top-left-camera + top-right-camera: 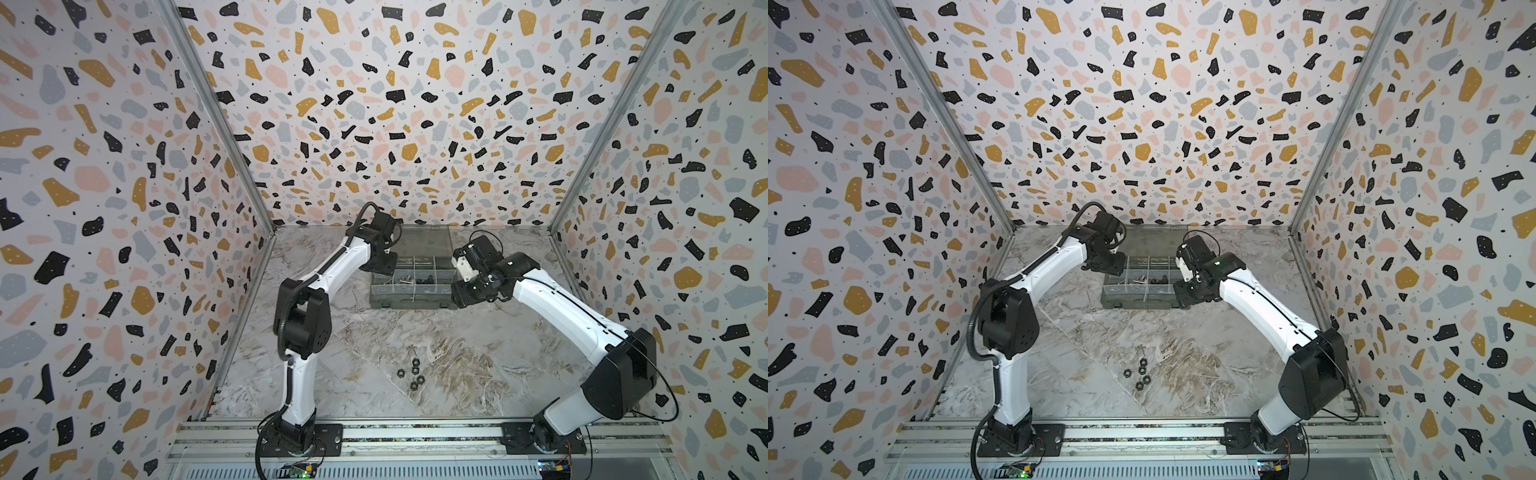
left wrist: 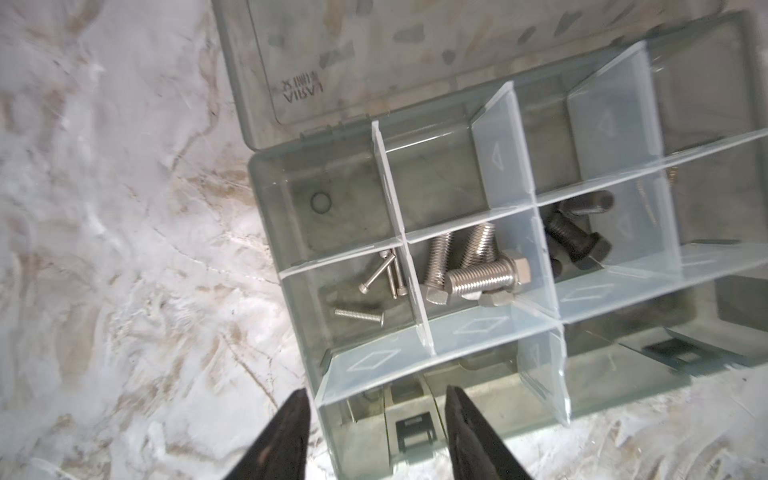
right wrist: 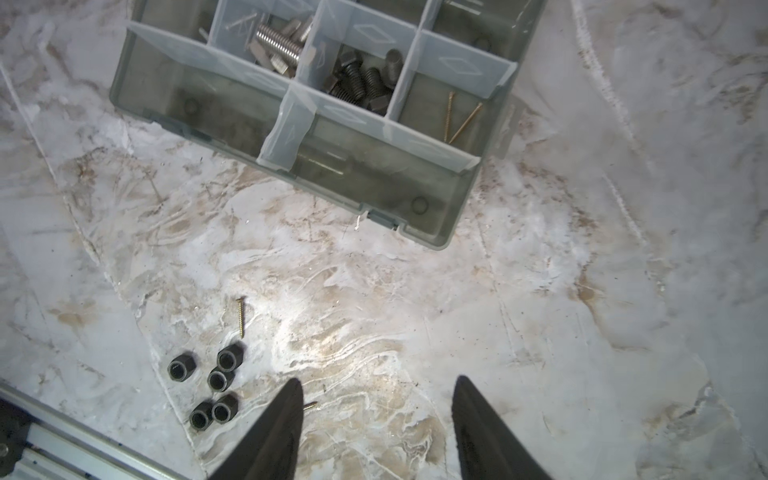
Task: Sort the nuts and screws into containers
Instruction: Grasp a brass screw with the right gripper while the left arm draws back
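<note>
judging screws (image 2: 478, 274) mostly binned: left hand (image 2: 376, 390) and right hand (image 3: 379, 379) both part-open, empty; next, probably pinch one of the nuts (image 3: 220, 380) off the counter (image 3: 540, 332).

My left arm (image 1: 336, 266) and right arm (image 1: 552, 303) wear white shells, black joints and black cables (image 1: 280, 328); my fingers (image 3: 276, 436) are black tapered wedges.

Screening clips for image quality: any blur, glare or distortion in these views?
Left wrist view: the organiser box is fairly sharp, and the silver bolts are readable. Right wrist view: sharp, with a bright glare patch on the table near the nuts. Both top views: even light, wide-angle stretching of the walls, nuts tiny.
</note>
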`<state>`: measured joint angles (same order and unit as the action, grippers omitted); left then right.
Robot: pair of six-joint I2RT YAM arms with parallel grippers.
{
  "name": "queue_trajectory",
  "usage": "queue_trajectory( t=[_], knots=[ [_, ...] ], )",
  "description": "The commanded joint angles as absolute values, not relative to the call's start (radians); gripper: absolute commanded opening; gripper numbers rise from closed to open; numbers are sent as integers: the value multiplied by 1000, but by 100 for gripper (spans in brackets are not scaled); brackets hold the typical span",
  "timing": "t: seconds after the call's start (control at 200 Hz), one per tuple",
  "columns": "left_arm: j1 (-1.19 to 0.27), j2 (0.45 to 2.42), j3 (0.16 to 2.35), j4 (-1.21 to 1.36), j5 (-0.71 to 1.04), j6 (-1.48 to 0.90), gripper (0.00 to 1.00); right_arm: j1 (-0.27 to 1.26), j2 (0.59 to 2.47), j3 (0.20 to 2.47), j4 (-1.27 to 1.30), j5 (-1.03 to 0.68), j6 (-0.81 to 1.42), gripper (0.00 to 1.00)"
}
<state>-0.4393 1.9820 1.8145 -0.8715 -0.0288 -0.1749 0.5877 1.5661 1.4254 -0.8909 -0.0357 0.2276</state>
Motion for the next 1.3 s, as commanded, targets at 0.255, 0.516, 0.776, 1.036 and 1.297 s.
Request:
queue_trajectory(
  t=[0.255,0.516,0.776,1.036,1.297],
  knots=[
    [-385,1532,1349,-683,-92,-229,68,738,1654,1406,-855,-88,265,50],
    [-362,1233,1095,-632,-120,-251,87,829,1762,1392,-784,-122,285,38],
    [-344,1071,1023,-689,-164,-263,98,882,1881,1401,-732,-161,297,30],
    [-342,986,979,-714,-83,-284,100,911,1937,1395,-711,-175,318,29],
    [-342,958,960,-738,-82,-286,100,914,1974,1405,-716,-160,334,20]
  ],
)
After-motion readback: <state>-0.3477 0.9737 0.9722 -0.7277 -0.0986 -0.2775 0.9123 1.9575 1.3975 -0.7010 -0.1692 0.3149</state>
